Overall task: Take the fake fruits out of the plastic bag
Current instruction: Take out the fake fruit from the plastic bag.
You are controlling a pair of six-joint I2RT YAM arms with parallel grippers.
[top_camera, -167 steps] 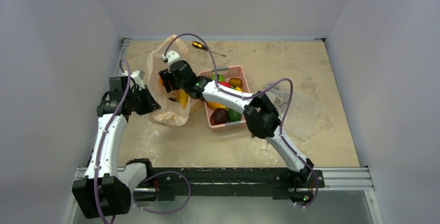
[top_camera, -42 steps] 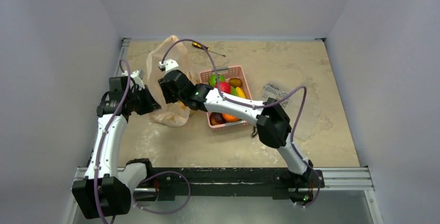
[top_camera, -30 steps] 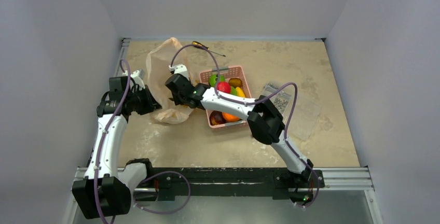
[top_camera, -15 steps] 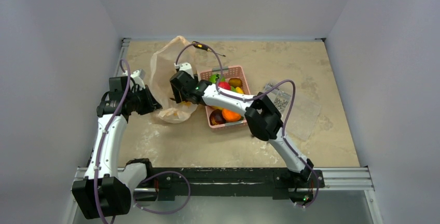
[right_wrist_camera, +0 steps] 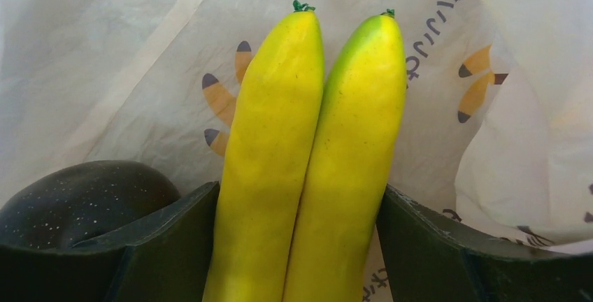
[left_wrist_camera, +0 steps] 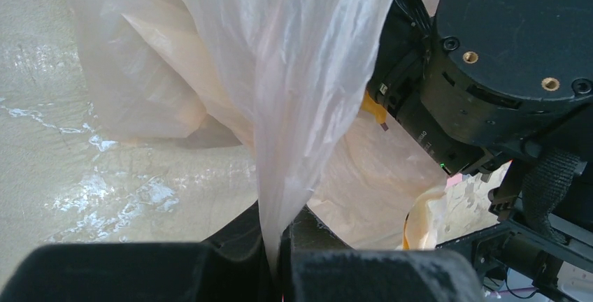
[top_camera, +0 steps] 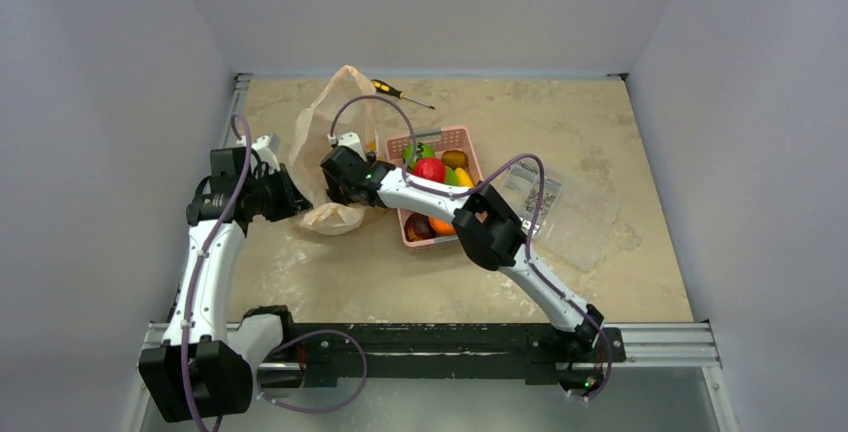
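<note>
right gripper (right_wrist_camera: 301,246) clamped on bananas (right_wrist_camera: 308,141) between its fingers, plastic bag (left_wrist_camera: 280,71) around it | bananas seem light, stiff, slick: hold mid-body | left gripper (left_wrist_camera: 280,263) pinching floppy bag film

Top view's evenly lit, soft faint shadows, kinda low-res. Left wrist cam: white glare streaks on the beige mottled stone tabletop (left_wrist_camera: 91,193), light glowing through the thin crinkly translucent plastic bag (left_wrist_camera: 280,57), bottom edge blurry. Right wrist: the glossy yellow plastic bananas (right_wrist_camera: 276,155) look bright, sharp.

White arms (top_camera: 203,272), black joints (top_camera: 488,237), dark fingers (right_wrist_camera: 433,253) — purple cables (top_camera: 372,98)
</note>
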